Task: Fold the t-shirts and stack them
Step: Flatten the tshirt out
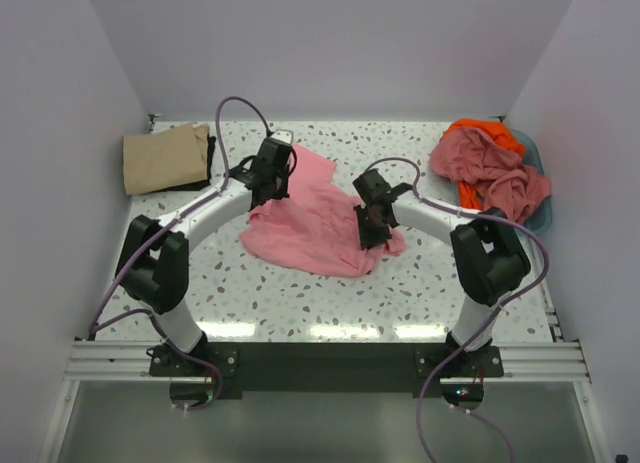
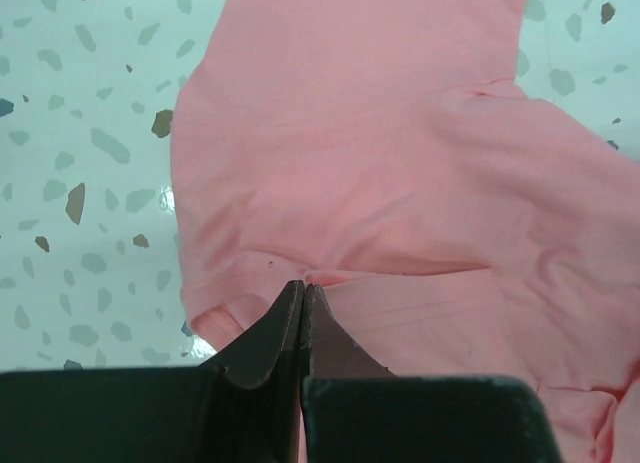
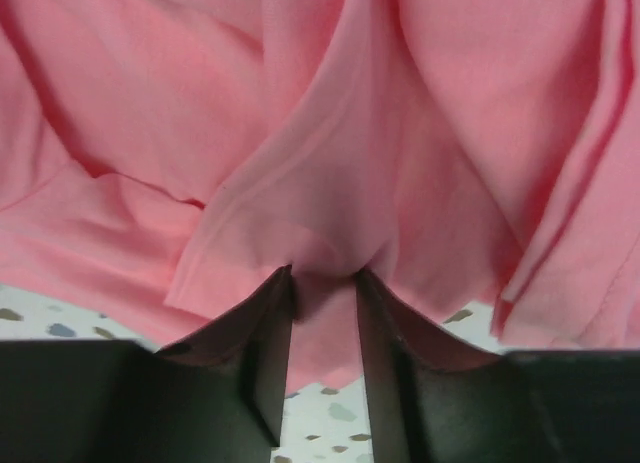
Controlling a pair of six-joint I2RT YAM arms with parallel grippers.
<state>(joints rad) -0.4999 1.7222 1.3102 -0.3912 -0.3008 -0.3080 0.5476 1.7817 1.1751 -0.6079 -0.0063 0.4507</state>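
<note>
A light pink t-shirt (image 1: 315,228) lies crumpled in the middle of the table. My left gripper (image 1: 272,180) is at its far left edge; in the left wrist view the gripper (image 2: 303,287) is shut, with a thin fold of the pink t-shirt (image 2: 380,153) pinched at its tips. My right gripper (image 1: 372,221) is at the shirt's right side; in the right wrist view the gripper (image 3: 325,275) holds a bunched fold of the pink t-shirt (image 3: 330,163) between its fingers, and the cloth fans out from there. A folded tan t-shirt (image 1: 165,158) lies at the back left.
A blue basket (image 1: 535,163) at the back right holds a heap of dusty pink shirts (image 1: 495,173) and an orange shirt (image 1: 490,133). White walls close the table on three sides. Speckled tabletop (image 1: 300,303) shows in front of the pink shirt.
</note>
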